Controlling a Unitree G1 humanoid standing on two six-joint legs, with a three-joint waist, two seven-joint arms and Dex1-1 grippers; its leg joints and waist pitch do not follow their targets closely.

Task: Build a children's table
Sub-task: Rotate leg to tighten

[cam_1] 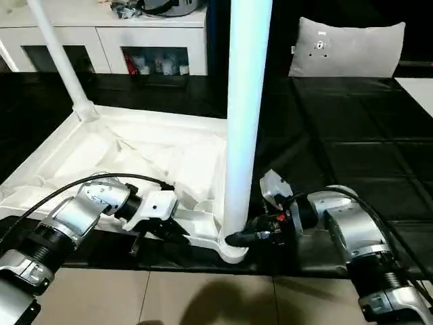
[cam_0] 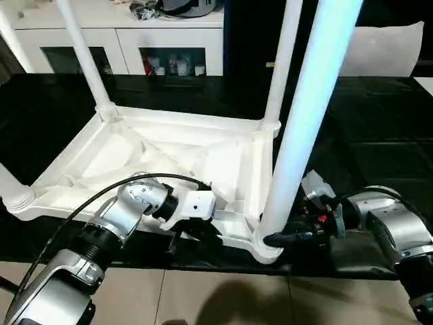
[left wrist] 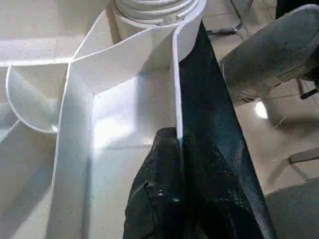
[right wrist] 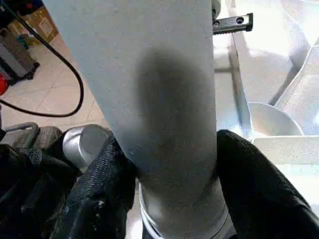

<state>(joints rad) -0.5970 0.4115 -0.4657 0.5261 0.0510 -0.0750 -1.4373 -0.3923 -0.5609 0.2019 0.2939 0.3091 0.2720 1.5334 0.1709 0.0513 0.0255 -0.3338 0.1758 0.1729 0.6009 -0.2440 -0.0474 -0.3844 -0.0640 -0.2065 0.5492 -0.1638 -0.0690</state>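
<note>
The children's table lies upside down on a black mat, its ribbed white top (cam_0: 169, 152) facing up. Legs stand in the far sockets (cam_0: 84, 54) (cam_0: 284, 61). The near right leg (cam_0: 304, 122) rises from its corner socket (cam_0: 267, 247). My right gripper (right wrist: 172, 189) is at that leg's base, with a black finger (right wrist: 99, 194) pressed against each side of the tube. My left gripper (left wrist: 169, 142) is shut on the thin near rim wall (left wrist: 175, 89) of the top, just left of that corner.
A white cabinet (cam_0: 122, 40) with glass doors stands behind the mat. A grey cushion (cam_1: 348, 47) lies at the back right. Beige floor tiles (cam_0: 223, 298) start at the mat's near edge. A black cable (cam_0: 81, 203) loops over my left forearm.
</note>
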